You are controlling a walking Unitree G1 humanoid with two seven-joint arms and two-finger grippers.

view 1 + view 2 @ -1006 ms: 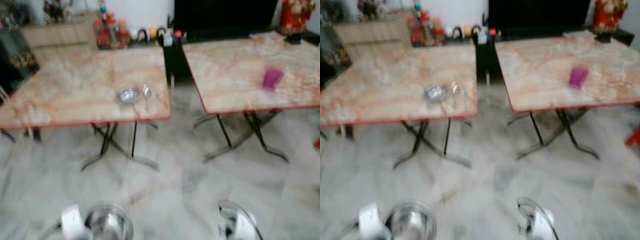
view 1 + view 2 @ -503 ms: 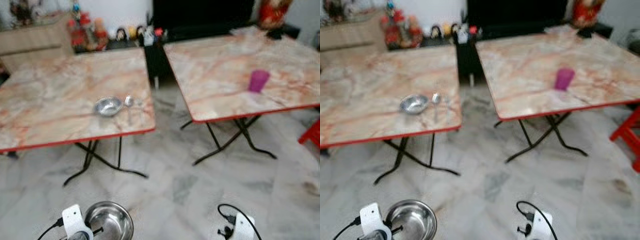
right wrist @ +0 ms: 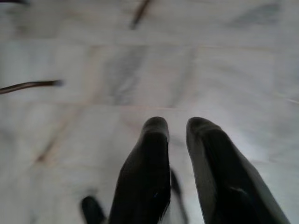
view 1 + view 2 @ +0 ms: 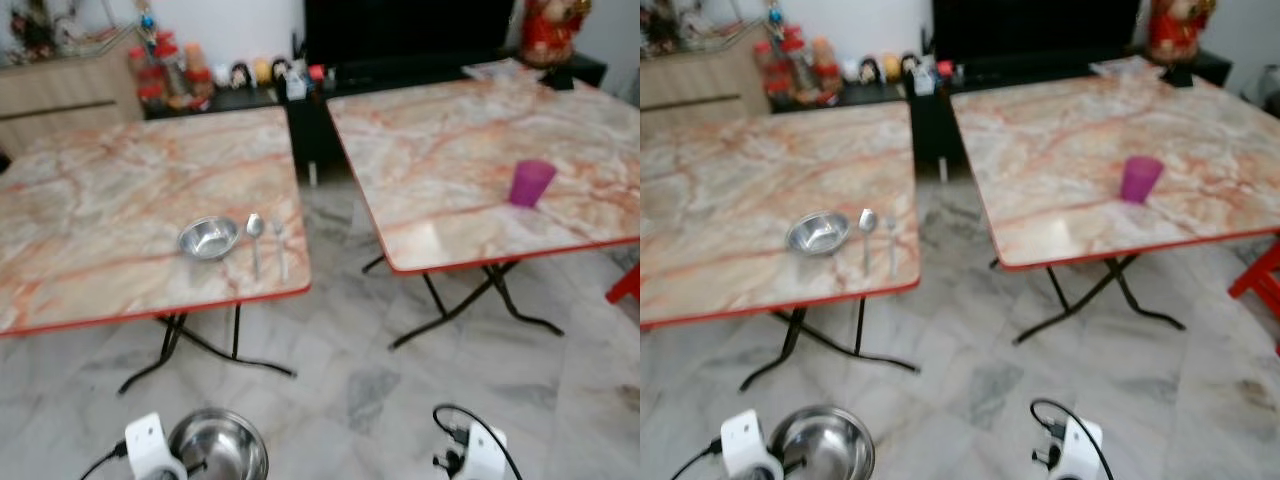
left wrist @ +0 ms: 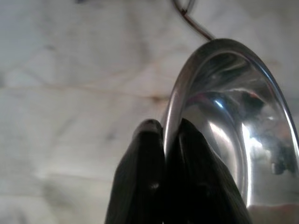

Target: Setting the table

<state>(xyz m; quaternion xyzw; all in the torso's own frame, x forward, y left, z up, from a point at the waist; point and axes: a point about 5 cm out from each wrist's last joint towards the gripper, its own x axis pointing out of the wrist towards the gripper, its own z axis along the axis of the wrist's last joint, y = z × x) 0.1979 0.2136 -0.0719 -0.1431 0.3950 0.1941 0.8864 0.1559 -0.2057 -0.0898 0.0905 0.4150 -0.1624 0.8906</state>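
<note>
A large shiny steel bowl [image 5: 233, 135] is held low in front of the robot over the pale marble floor [image 4: 350, 370], its rim pinched between the two black fingers [image 5: 140, 186] of the left pincer [image 5: 164, 128], which is clamped tight on the metal. In the head views the same bowl sits just beside the white left wrist housing [image 4: 150, 445]. The right pincer [image 3: 176, 125] hangs over the floor holding nothing, its fingers parted by a narrow gap. Ahead to the left stands a folding counter with a pink-veined marble top and red edge [image 4: 100, 200]; near its front right corner rest a small steel bowl [image 4: 208, 238], a steel spoon [image 4: 254, 232] just beside it, and a slim steel fork [image 4: 279, 245] just beside the spoon. To the right, separated by a gap, stands a second matching marble-topped counter [image 4: 440, 140] bearing an upright magenta plastic cup [image 4: 530, 183]. Behind the counters a low dark shelf [image 4: 240, 92] carries bottles and small jars, and a red figurine [image 4: 545, 25] stands at the far right.
</note>
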